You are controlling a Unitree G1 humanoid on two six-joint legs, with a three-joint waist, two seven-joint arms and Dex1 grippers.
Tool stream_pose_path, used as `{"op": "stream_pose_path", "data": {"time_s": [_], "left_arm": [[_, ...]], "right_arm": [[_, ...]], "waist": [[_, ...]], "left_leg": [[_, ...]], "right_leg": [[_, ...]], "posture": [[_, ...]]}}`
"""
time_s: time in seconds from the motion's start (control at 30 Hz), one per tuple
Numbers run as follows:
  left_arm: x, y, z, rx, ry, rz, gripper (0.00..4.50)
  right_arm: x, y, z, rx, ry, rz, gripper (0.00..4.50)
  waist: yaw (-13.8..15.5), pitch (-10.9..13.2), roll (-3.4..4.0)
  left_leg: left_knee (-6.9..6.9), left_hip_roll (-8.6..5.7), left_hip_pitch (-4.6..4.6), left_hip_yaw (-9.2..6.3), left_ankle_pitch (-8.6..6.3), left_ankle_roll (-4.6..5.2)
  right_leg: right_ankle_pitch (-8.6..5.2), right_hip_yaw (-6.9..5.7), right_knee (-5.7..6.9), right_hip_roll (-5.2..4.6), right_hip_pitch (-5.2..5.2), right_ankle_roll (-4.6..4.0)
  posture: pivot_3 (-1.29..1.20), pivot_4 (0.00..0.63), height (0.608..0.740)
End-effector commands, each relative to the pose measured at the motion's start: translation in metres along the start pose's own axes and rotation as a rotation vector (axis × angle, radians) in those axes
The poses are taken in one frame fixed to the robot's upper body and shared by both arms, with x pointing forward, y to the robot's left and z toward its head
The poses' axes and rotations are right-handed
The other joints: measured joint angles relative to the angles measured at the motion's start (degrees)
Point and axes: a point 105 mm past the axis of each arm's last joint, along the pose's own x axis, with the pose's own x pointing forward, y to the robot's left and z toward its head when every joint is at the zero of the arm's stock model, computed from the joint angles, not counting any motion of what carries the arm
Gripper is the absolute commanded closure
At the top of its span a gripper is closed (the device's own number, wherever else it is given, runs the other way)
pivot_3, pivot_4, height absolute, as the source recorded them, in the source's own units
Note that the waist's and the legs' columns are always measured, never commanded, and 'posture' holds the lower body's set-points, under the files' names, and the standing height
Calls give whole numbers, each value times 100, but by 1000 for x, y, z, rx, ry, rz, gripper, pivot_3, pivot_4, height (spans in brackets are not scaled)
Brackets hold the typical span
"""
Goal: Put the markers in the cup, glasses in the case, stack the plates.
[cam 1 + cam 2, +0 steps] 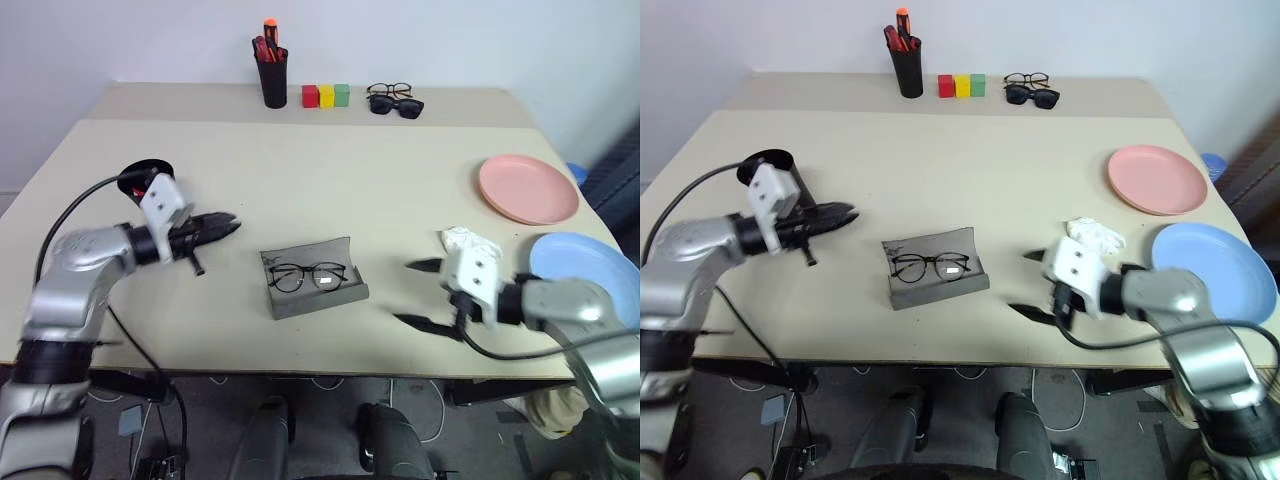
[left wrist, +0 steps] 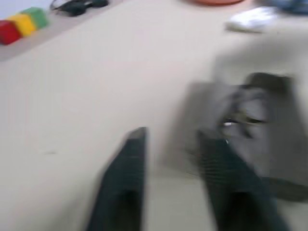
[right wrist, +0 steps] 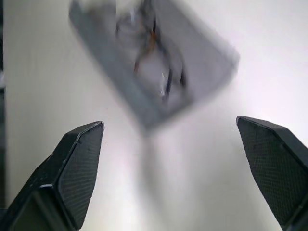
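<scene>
The glasses (image 1: 308, 275) with thin black rims lie inside the open grey case (image 1: 345, 296) near the table's front middle. My left gripper (image 1: 228, 224) is partly open and empty, hovering left of the case and pointing toward it. Just behind that arm stands the black cup (image 1: 147, 170); a speck of red shows at its rim, and the markers are otherwise hidden. My right gripper (image 1: 405, 293) is open and empty, a short way right of the case. The salmon pink plate (image 1: 528, 188) and the light blue plate (image 1: 585, 262) lie side by side, unstacked, at the right.
A crumpled white object (image 1: 470, 240) lies between my right gripper and the plates. Along the back stand a slim black holder (image 1: 272, 80) with red pens, red, yellow and green blocks (image 1: 326, 95), a second pair of spectacles (image 1: 388, 90) and dark sunglasses (image 1: 396, 105).
</scene>
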Motion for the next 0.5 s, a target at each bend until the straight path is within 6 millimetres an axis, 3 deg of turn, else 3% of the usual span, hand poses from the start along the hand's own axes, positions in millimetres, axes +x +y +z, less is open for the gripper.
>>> {"op": "stream_pose_path", "data": {"time_s": [0.03,0.17,0.3,0.5], "left_arm": [[25,15,7,87,11,27,4464],[55,18,-1,163,76,-29,4464],[78,5,-10,190,117,-155,4464],[90,-16,-22,169,165,-366,4464]], "right_arm": [[-21,4,4,-65,-25,-54,0],[-29,12,-6,-55,-35,-93,0],[-34,18,-6,-48,-86,-121,0],[-38,23,-4,-55,-135,-130,0]], "waist": [[0,-2,-2],[-40,-3,-5],[-8,-2,-6],[2,0,-11]], "left_leg": [[0,-1,2,4,0,0],[-1,1,7,3,0,0],[-1,1,8,2,0,0],[2,0,2,1,0,0]], "right_leg": [[0,3,0,-1,0,1],[1,3,0,0,3,2],[0,2,1,0,3,1],[0,1,-4,-1,4,0]], "posture": [[0,150,740],[0,150,740],[0,150,740],[0,150,740]]}}
